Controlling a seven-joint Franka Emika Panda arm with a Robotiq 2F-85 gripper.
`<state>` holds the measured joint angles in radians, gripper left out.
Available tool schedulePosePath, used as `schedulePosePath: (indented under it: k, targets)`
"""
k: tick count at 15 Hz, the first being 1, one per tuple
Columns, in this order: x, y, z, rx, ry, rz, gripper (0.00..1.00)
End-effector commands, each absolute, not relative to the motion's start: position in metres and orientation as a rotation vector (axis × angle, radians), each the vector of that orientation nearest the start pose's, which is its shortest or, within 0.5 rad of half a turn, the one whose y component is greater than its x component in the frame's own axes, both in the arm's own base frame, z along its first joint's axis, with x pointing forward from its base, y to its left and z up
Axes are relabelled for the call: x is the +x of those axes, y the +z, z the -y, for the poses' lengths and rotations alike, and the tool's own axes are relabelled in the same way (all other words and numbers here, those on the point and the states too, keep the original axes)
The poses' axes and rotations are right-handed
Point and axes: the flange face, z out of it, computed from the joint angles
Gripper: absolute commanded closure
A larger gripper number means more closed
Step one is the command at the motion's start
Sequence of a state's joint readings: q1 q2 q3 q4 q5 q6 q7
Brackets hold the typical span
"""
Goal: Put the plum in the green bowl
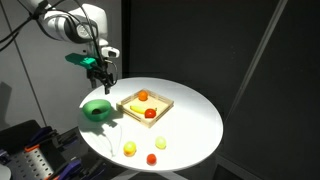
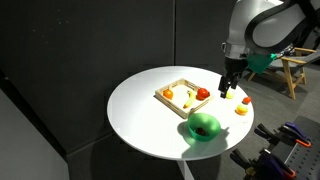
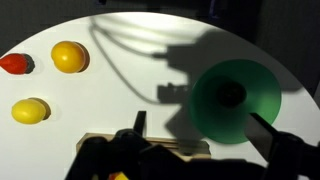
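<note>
The green bowl point(image 1: 96, 110) point(image 2: 204, 126) stands near the edge of the round white table, beside the wooden tray. In the wrist view the bowl point(image 3: 250, 112) holds a dark round shape point(image 3: 231, 95) at its centre. It looks like the plum, but shadow covers it. My gripper point(image 1: 101, 70) point(image 2: 229, 86) hangs above the table between bowl and tray. Its jaws point(image 3: 202, 130) stand wide open with nothing between them, one finger point(image 3: 140, 122) over the tray's edge and the other over the bowl's rim.
The square wooden tray point(image 1: 163, 103) point(image 2: 176, 86) holds an orange, a red and a yellow fruit. On the table lie a red fruit point(image 3: 14, 64) and two yellow ones point(image 3: 68, 56) point(image 3: 30, 110). Dark panels stand behind the table.
</note>
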<state>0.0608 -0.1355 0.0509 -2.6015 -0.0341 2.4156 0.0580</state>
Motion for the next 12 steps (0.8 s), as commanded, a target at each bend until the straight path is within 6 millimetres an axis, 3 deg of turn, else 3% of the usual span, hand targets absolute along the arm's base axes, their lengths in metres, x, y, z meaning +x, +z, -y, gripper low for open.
schedulePosePath:
  k: [1,12]
  targets:
    - [0.411,0.325,-0.045,-3.144,0.03,0.083,0.0]
    - [0.396,0.373,-0.053,-3.123,0.026,0.108,0.0]
